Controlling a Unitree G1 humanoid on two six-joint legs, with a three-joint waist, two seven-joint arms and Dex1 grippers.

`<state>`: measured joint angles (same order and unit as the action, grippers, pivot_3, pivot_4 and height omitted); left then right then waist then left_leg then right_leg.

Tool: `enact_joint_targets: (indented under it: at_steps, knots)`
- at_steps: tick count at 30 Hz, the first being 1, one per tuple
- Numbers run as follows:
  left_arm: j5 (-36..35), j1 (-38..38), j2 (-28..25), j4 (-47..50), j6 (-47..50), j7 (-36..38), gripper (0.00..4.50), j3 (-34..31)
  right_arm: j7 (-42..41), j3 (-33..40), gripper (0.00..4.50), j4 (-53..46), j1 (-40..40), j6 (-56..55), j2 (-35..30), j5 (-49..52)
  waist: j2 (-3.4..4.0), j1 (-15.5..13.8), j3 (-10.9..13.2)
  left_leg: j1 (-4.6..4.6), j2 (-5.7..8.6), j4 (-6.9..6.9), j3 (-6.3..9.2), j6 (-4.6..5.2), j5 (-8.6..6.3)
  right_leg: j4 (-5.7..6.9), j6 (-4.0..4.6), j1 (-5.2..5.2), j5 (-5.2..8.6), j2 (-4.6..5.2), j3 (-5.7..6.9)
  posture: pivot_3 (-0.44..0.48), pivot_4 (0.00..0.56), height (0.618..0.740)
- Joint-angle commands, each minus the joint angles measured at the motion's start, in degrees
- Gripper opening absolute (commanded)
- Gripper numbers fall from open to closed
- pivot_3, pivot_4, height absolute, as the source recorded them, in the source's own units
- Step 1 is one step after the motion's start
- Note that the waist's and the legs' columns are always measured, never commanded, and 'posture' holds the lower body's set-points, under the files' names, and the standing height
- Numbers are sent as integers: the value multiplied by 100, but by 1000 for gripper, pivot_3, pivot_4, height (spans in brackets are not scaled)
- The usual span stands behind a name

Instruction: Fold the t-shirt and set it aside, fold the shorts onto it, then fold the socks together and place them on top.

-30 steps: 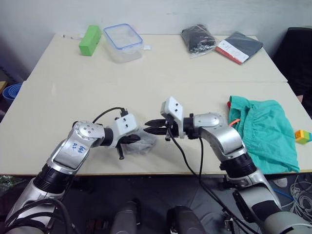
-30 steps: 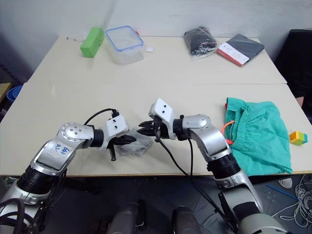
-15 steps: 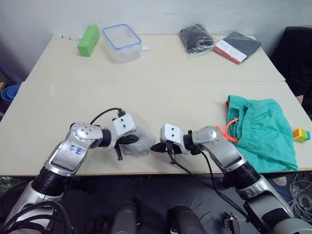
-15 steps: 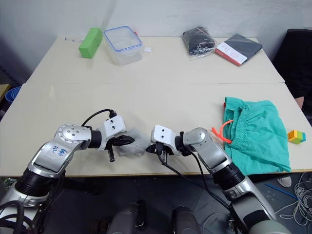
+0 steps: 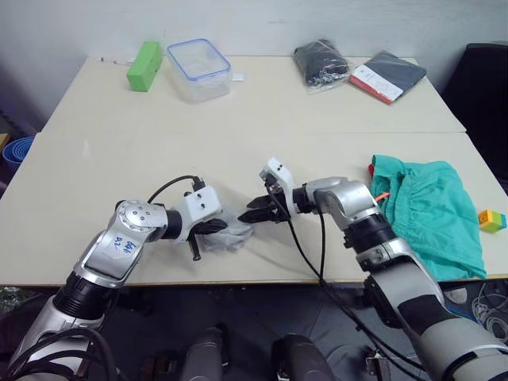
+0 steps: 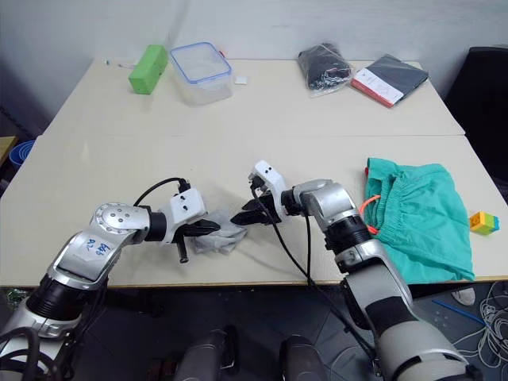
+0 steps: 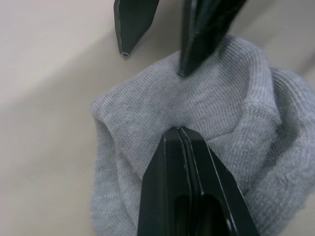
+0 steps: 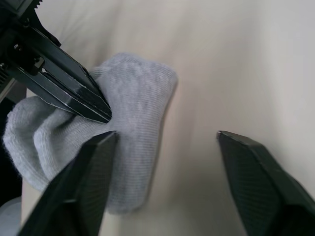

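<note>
The light grey socks (image 5: 228, 239) lie bunched near the table's front edge, and show close up in the left wrist view (image 7: 211, 113) and the right wrist view (image 8: 133, 123). My left gripper (image 5: 224, 228) is shut, its tips (image 7: 178, 131) pinching the sock cloth. Just right of the socks, my right gripper (image 5: 252, 213) stands open, one finger (image 8: 93, 172) against the socks and the other over bare table. The teal shorts (image 5: 432, 208) with an orange drawstring (image 5: 382, 196) lie at the right. A red sliver of the t-shirt (image 5: 372, 169) peeks from under them.
At the table's back stand a green block (image 5: 144, 65), a clear box with a blue rim (image 5: 198, 69), a black bagged cloth (image 5: 321, 65) and a dark flat packet (image 5: 389, 75). A coloured toy block (image 5: 492, 221) sits right of the shorts.
My right gripper has opened and moved lower, just right of the socks. The left gripper stays shut on the socks.
</note>
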<state>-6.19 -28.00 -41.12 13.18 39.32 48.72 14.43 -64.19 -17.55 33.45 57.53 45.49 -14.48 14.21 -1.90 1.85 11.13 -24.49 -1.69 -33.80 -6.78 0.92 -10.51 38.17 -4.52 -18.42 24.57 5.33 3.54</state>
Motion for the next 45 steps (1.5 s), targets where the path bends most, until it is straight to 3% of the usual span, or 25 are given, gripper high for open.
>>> enact_joint_targets:
  at_steps: [1, 5, 8, 19, 21, 27, 31, 35, 39, 42, 45]
  knots:
    - [60, 155, -55, 114, 57, -52, 0, -32, -442, -363, 4480, 17, -3, 116, 91, -90, 0, 9, 0, 0, 0, 0, 0, 0, 0, 1, 0, 0, 0, 0, 0, 0, 150, 740]
    - [79, 210, -74, 165, 70, -127, 0, -108, -750, -713, 4480, -129, -145, 158, 149, -198, 2, 39, -1, 2, -1, 1, 0, -2, -2, 4, 0, 0, 0, 0, 0, 0, 150, 740]
    - [78, 244, -87, 197, 78, -145, 0, -149, -612, -711, 3836, 10, -170, 89, 263, -309, 2, 59, -1, 3, -2, 1, 0, -4, -3, 5, 0, 0, 0, 0, 0, 0, 150, 740]
    - [19, 308, -1, 256, -67, -162, 0, -257, -540, -428, 83, -35, -255, 263, 287, -256, 2, 112, -1, 3, -1, 2, 0, -5, -3, 5, 0, 0, 0, 0, 1, 0, 150, 740]
    - [-462, 215, 292, 245, -185, -83, 0, -661, -478, -241, 20, -252, -298, 432, 215, -138, 2, 108, -1, 3, -1, 2, 0, -5, -3, 4, 0, 0, 0, 0, 1, 0, 150, 740]
    - [-2282, 42, 610, 434, 100, 705, 1884, -1894, -34, 532, 0, -1721, -668, 1244, -353, 307, 2, 73, 0, -33, -1, -10, 11, -4, -3, 2, 0, -21, 0, 1, 13, 0, 150, 740]
    - [-3568, -227, 587, 702, 711, 985, 3079, -2396, 409, 1778, 0, -3495, -1193, 2359, -1129, 1025, 4, -10, 4, -63, 0, -26, 18, 0, -3, -2, -2, -34, -1, 1, 19, 0, 150, 740]
    - [-4034, -531, 670, 703, 817, 997, 4304, -2376, 670, 3282, 0, -4887, -1904, 3103, -2044, 1636, 5, -75, 5, -66, 2, -26, 36, 0, -3, -19, -2, -20, -1, 0, 35, 0, 150, 740]
    - [-3942, -641, 725, 713, 570, 1100, 4449, -2041, 641, 5106, 0, -5256, -2737, 3866, -3127, 2125, 8, -168, 7, -68, 9, -24, 42, 5, -7, -39, -5, -6, -3, 0, 44, 0, 150, 740]
    - [-3874, -606, 755, 675, 421, 1140, 4449, -1871, 667, 5811, 0, -4953, -3516, 3656, -3782, 2044, 8, -165, 6, -64, 7, -24, 41, 6, -6, -41, -5, -2, -3, -3, 44, 0, 150, 740]
    - [-3797, -589, 787, 575, 272, 1139, 4449, -1744, 1084, 5996, 0, -4413, -3906, 3263, -3885, 1790, 8, -121, 6, -51, 0, -26, 31, 6, -2, -38, -5, 4, -3, -13, 34, 0, 150, 740]
